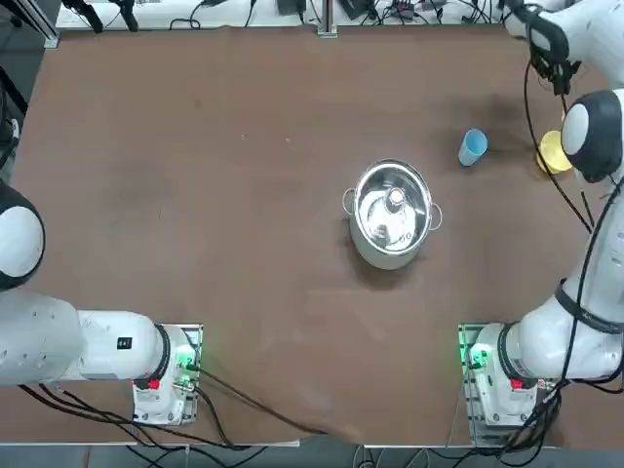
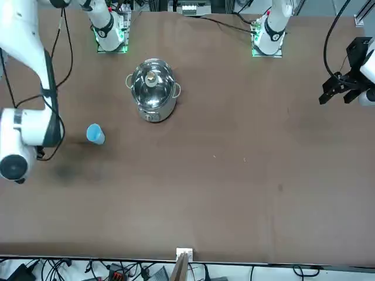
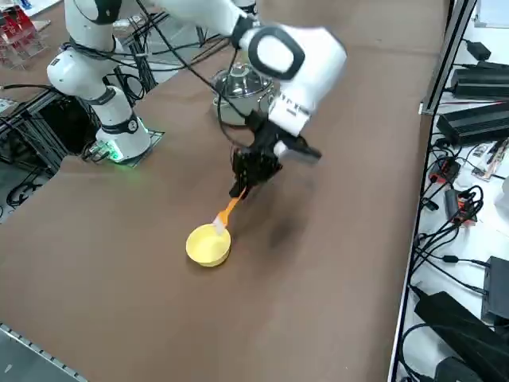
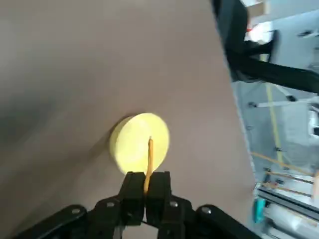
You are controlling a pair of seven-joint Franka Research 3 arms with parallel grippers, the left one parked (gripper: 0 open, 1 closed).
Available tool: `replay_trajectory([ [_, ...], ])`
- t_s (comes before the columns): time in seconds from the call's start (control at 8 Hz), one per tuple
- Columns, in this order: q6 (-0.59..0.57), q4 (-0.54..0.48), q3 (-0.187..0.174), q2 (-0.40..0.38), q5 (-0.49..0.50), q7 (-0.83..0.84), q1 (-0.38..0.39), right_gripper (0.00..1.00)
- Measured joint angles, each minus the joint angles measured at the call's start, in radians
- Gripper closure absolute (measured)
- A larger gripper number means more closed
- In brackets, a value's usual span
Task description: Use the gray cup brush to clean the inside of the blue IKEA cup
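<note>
Gray cup brush [image 3: 227,211] hangs clamped in my right gripper [image 3: 238,189] in the side view, its tip over the yellow bowl [image 3: 208,245]; wrist view: fingers [image 4: 132,191] pinched on the orange stick, bowl beyond; top view: blue IKEA cup [image 1: 472,147] stands between steel pot [image 1: 392,214] and bowl; front view: cup well apart from pot.

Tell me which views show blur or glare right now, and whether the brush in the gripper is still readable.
Right wrist view: soft all over, yet the gray cup brush reads in the shut right gripper above the yellow bowl. Right side view: arm blurred, brush clear. Top view: glare inside the steel pot; the blue IKEA cup is sharp.
</note>
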Motion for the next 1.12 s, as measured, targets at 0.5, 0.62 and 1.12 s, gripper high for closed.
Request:
replay_trajectory([
  [0.5, -0.041, -0.002, 0.081, -0.142, 0.206, -0.111, 0.007, 0.95],
  [0.62, -0.044, -0.01, 0.112, -0.165, 0.251, -0.113, 0.009, 0.95],
  [1.12, 0.015, -0.153, 0.16, -0.277, 0.379, -0.209, 0.011, 0.95],
])
